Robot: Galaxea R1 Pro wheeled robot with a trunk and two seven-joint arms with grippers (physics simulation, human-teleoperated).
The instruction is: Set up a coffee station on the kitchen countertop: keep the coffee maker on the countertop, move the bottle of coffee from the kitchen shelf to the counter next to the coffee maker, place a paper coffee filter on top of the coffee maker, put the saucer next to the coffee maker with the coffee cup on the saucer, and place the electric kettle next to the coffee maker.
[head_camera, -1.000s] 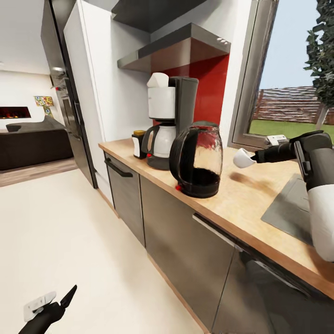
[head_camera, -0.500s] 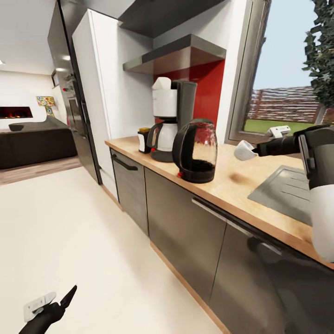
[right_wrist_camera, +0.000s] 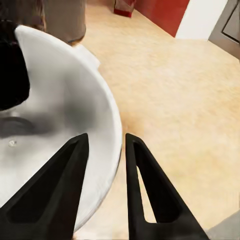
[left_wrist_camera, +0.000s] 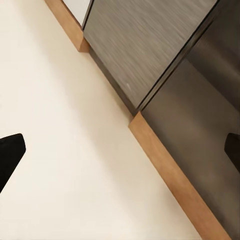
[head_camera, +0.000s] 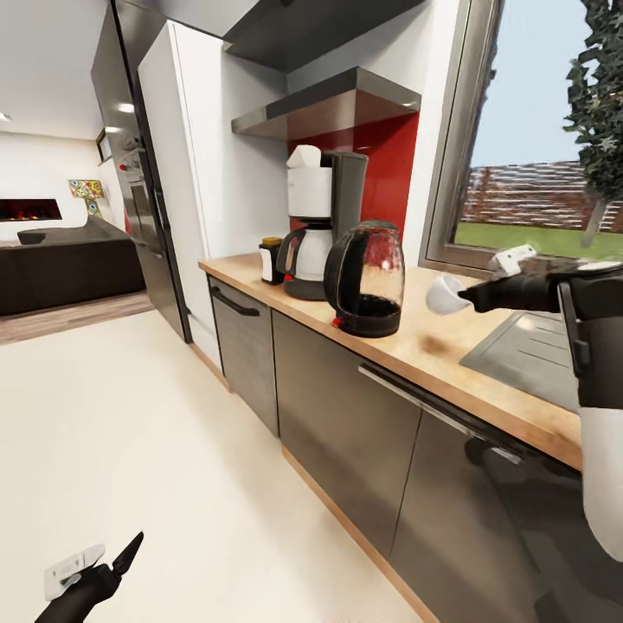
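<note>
The glossy white coffee cup (head_camera: 443,294) looks ceramic, the countertop (head_camera: 433,350) matt pale wood, the electric kettle (head_camera: 365,279) shiny glass.

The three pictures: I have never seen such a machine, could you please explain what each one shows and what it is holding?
This is a simulated wheeled robot with two arms. The head view looks from its head over a kitchen countertop. On it stand the coffee maker, a small bottle beside it, and the electric kettle. The right gripper holds a white coffee cup in the air above the counter. The right wrist view looks along that gripper's fingers, which pinch the cup's rim. The left gripper hangs low over the floor; the left wrist view shows floor and cabinet fronts.
</note>
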